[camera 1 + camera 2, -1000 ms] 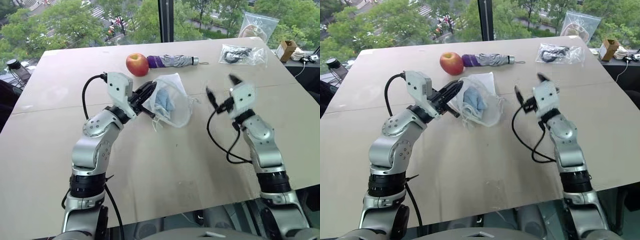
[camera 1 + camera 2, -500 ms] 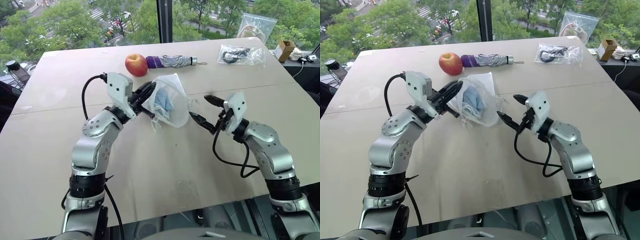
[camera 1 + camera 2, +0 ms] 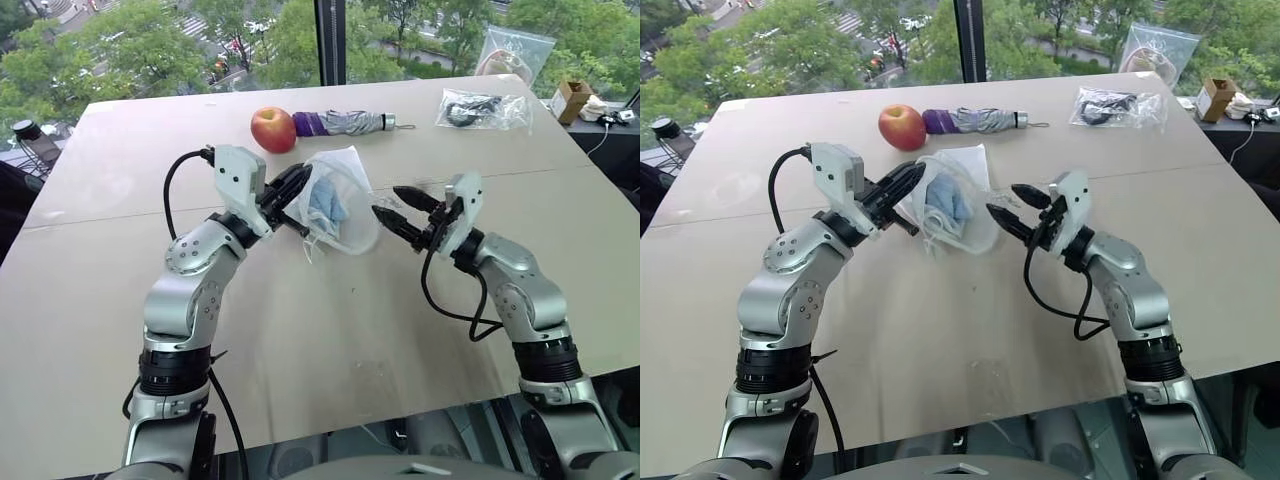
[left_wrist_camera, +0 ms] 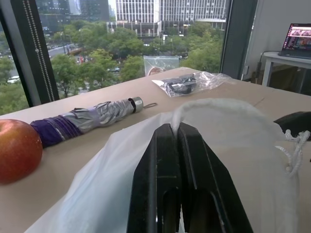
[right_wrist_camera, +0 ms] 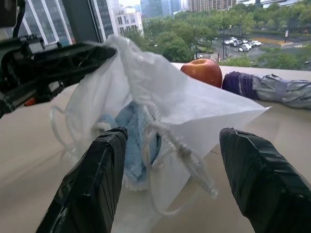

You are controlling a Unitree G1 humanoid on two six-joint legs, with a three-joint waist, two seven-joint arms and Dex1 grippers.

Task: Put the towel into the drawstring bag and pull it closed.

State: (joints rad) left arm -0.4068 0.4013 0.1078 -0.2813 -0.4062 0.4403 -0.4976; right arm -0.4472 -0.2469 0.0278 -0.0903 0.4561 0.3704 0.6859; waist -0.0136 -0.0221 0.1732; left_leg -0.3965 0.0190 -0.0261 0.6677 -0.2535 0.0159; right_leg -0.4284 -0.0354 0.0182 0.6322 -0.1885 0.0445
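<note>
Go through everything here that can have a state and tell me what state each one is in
Thin white drawstring bag: held up off the table, mouth not cinched.
Light-blue fluffy towel: inside the bag.
Left hand: shut on the bag's edge.
Right hand: open beside the bag.
Grey and purple umbrella: folded, lying flat.
</note>
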